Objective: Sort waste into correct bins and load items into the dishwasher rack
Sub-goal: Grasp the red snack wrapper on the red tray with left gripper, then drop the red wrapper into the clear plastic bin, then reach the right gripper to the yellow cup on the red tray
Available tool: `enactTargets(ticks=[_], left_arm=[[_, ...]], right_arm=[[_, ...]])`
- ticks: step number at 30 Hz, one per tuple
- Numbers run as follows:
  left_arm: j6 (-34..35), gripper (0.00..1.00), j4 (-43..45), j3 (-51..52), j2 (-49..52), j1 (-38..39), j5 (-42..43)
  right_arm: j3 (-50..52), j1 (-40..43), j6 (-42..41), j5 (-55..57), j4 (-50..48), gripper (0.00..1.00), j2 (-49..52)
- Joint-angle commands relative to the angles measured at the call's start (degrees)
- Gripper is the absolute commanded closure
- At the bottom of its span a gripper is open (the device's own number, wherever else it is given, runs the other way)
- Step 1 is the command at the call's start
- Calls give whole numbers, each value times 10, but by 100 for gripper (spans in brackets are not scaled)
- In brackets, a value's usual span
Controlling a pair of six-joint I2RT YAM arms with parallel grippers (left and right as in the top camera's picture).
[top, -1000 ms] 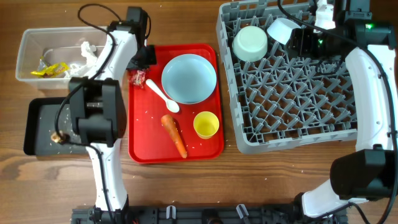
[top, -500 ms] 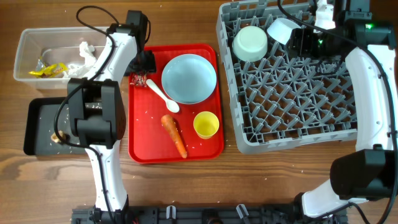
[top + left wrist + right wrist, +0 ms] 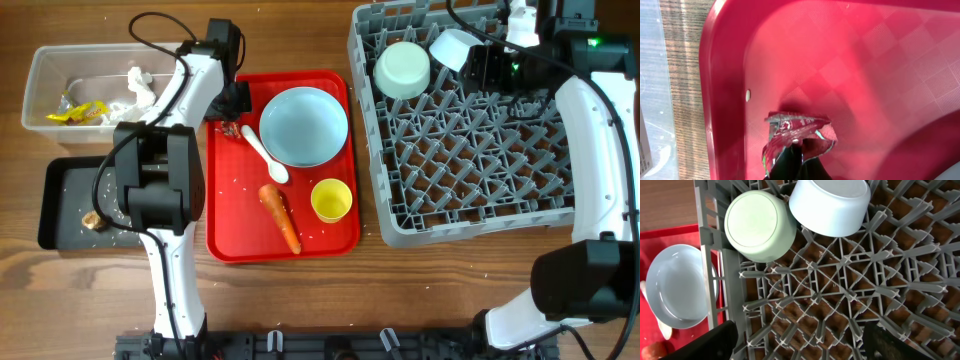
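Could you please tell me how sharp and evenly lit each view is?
Overhead: sharp, evenly lit. Left wrist: the flat red plastic tray shows pale sheen, the crinkled red wrapper is slightly soft, the left gripper a dark blur. Right wrist: the large grey plastic pegged rack is crisp.

Left gripper (image 3: 799, 152) mostly cut off by btm edge, dark blur, jaws pinching red wrapper (image 3: 795, 131). Right gripper (image 3: 800, 342): fingers (image 3: 715, 341) blurred, cropped at btm corners. Blue plate (image 3: 675, 287) part-hidden behind dishwasher rack (image 3: 710, 280) wall.

chk'd red tray (image 3: 235, 228), grey rack (image 3: 470, 150), yel cup (image 3: 331, 200)
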State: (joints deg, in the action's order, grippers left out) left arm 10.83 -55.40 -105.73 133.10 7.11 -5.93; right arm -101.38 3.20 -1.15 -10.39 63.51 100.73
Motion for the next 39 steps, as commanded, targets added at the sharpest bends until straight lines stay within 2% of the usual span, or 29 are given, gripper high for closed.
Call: enactTargets(ticks=[1,5,8,10,12,13,14,15,16,17,22,24,26,28,30,32,35,37,39], left_arm=[[-1,96,-35,-34,-16,-2,10],[-1,96,-86,-117,-116,-10,9],[-1,96,-79,-126,-197,-47,2],[-1,96,-78,-126,-210,-91,-36],[-29,96,-57,-118,-187,-140,-49],[-31,90,-28,-108,-166,-163,-49],[-31,78,-15,-105,-147,-177,-48],[-31,54,-11,-105,-128,-186,-46],[-31,20,-14,-105,-113,-191,-46],[-31,0,-21,-105,-100,-193,-46],[-31,0,-23,-115,-132,-160,-46],[-31,0,-33,-116,-165,-126,8],[-15,0,-75,-116,-170,-70,85],[38,1,-105,-99,-150,-3,87],[38,1,-92,-79,-137,46,86],[39,1,-75,-70,-123,75,87],[40,0,-72,-70,-112,82,87],[43,0,-68,-70,-113,63,85],[69,0,-71,-70,-113,22,101]], right_arm=[[-3,-1,11,6,2,17,12],[-3,-1,10,6,1,17,12],[-3,-1,9,6,0,17,12],[-3,-1,3,5,-1,18,12],[-3,-1,-6,5,-11,17,12],[-3,-2,-5,3,-10,17,12],[-3,-2,-5,3,-7,17,12],[-3,-2,-5,3,-5,17,12],[-3,-2,-5,3,-4,18,12],[-3,-2,-5,3,-5,17,12],[-3,-2,-5,3,-17,17,12],[-3,-2,-5,3,-13,15,12],[-3,-2,-5,-10,-18,14,12],[-3,-2,-3,-36,-24,14,12],[-3,-2,-4,-38,-24,14,12],[-3,-9,-4,-106,-25,15,12],[-3,-38,-5,-118,-34,16,12],[-3,-84,-7,-157,-61,22,12],[-3,-155,-40,-145,-105,23,12]])
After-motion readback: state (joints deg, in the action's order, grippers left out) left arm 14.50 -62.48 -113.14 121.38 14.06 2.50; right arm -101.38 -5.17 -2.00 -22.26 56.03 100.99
